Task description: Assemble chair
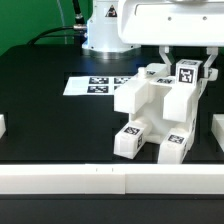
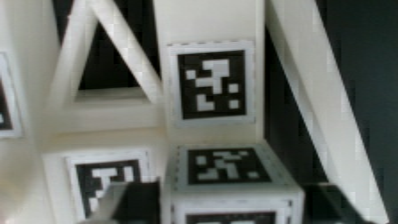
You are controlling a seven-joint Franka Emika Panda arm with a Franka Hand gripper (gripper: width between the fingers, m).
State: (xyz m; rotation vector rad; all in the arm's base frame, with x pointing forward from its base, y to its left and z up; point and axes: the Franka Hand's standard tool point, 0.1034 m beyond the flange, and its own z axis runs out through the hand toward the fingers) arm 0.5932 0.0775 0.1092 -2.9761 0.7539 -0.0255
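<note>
White plastic chair (image 1: 160, 110) stands on the black worktop (image 1: 50, 120); the fingers (image 1: 187, 62) grip its top part.

Black table (image 1: 50, 100) carries marker board (image 1: 100, 85); chair (image 1: 155, 115) stands just beside marker board, toward exterior view's right, on table.

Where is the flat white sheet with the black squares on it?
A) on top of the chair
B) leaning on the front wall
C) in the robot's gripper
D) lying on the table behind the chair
D: the marker board lies flat on the black table, behind the chair and beside the arm's base.
</note>
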